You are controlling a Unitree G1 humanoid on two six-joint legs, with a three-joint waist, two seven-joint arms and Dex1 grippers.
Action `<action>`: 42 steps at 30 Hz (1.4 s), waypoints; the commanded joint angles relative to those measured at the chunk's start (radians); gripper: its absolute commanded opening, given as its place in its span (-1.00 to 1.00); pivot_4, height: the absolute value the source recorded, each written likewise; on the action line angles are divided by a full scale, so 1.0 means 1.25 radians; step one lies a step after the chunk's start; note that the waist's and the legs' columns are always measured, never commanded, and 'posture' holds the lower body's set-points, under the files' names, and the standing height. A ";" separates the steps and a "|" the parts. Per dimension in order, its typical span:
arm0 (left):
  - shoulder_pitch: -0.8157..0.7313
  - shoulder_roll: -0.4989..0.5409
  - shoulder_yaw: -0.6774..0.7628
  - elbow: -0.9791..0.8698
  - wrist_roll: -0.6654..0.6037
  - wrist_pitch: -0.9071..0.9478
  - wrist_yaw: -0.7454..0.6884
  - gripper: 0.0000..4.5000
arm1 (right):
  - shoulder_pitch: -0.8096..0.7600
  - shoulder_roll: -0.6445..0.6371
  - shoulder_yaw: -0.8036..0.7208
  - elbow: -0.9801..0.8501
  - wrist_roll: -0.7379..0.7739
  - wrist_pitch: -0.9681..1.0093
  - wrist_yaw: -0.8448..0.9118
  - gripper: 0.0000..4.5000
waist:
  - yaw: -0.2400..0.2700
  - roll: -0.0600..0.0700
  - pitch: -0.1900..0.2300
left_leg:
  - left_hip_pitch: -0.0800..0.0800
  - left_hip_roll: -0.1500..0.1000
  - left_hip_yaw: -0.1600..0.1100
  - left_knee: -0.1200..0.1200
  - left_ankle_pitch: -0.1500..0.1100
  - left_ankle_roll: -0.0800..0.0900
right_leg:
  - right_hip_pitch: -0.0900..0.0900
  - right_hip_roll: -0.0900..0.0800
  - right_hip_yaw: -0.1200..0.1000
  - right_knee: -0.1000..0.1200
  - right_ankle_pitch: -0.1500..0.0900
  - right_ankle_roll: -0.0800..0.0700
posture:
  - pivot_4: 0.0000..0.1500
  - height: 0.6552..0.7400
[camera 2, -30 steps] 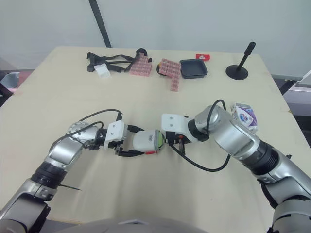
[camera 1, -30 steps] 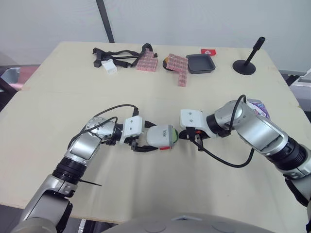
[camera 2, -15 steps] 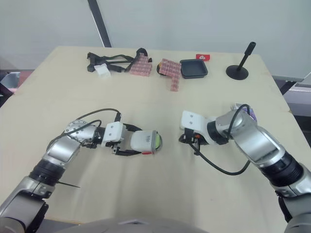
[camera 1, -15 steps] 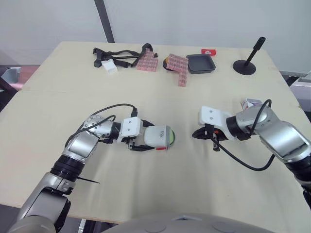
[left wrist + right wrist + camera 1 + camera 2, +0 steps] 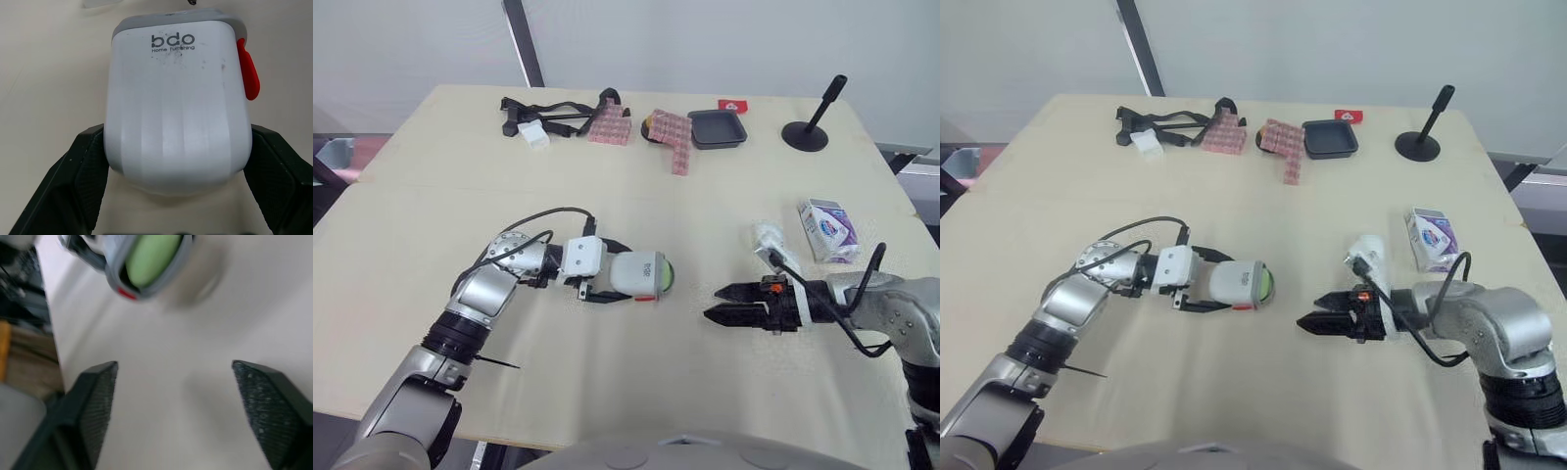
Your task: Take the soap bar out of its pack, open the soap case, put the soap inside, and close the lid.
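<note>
Pale wooden table (image 5: 636,186) carries everything: near its middle my left gripper (image 5: 612,274) clamps the white soap case (image 5: 178,98), printed "bdo Home Furnishing", with green soap (image 5: 151,254) showing at its end. At the case's four o'clock my right gripper (image 5: 712,303) has its fingers spread, holding nothing. The purple-and-white soap pack (image 5: 829,230) lies at that gripper's two o'clock.

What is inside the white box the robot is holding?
A green soap bar peeks out at the end of the soap case, which the left gripper clamps. The white shell covers the rest of the soap, so how deep it sits cannot be seen.
</note>
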 commanded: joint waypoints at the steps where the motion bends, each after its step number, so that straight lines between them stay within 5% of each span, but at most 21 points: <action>1: -0.003 -0.003 0.004 -0.043 -0.012 -0.015 0.006 0.62 | 0.012 0.038 -0.083 0.043 0.119 0.050 -0.073 0.99 | 0.003 0.001 0.000 | 0.000 0.000 0.000 0.000 0.000 0.000 | 0.000 0.000 0.000 0.000 0.000 0.000 | 1.00 0.94; 11: 0.002 -0.020 -0.011 -0.078 -0.011 -0.005 0.016 0.62 | 0.027 0.121 -0.150 0.118 0.428 0.050 -0.361 0.99 | 0.002 0.001 0.000 | 0.000 0.000 0.000 -0.001 0.000 0.000 | 0.000 0.000 0.000 0.000 -0.002 -0.004 | 1.00 0.94; 23: -0.018 -0.051 -0.030 -0.076 0.001 -0.015 0.041 0.62 | 0.017 0.096 -0.023 0.122 0.668 -0.088 -0.581 0.99 | 0.003 0.001 0.000 | 0.000 -0.001 0.000 -0.001 0.000 0.000 | 0.000 -0.001 -0.001 -0.001 -0.001 -0.001 | 1.00 0.94; 42: -0.021 -0.063 -0.027 -0.074 0.010 -0.029 0.060 0.62 | 0.040 -0.047 0.152 0.141 0.834 -0.278 -0.689 0.99 | 0.004 0.001 0.000 | -0.003 -0.003 -0.001 -0.003 0.000 0.000 | 0.002 -0.001 -0.003 -0.006 0.000 0.000 | 1.00 0.94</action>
